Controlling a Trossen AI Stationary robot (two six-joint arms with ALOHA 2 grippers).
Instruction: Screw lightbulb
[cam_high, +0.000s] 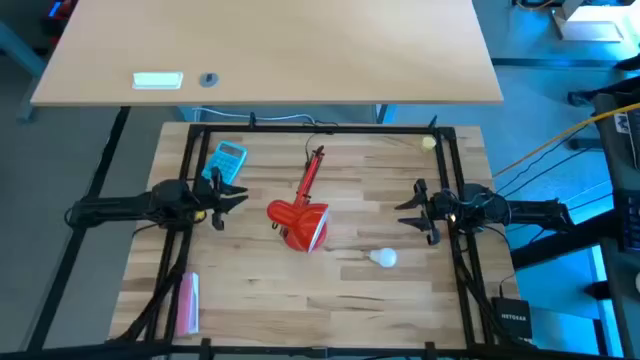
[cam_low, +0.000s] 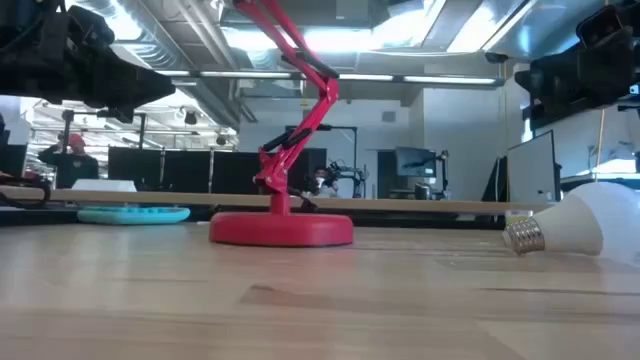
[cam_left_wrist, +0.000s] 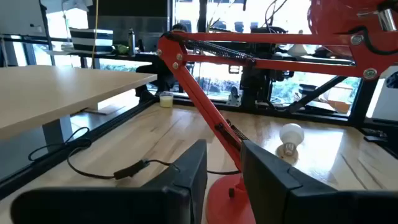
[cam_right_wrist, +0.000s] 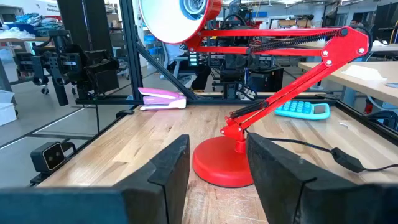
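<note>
Lightbulb lies loose on table, outside red lamp shade.

The lamp was set mid-worktop, between the two arms. The bulb was laid to its right, nearer the front edge. The calculator was placed behind-left, the stapler front-left.

Robotics lab, monitors, ceiling ducts

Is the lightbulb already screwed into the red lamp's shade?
No. The lightbulb lies on its side on the table, apart from the red lamp, and neither gripper touches it.
</note>
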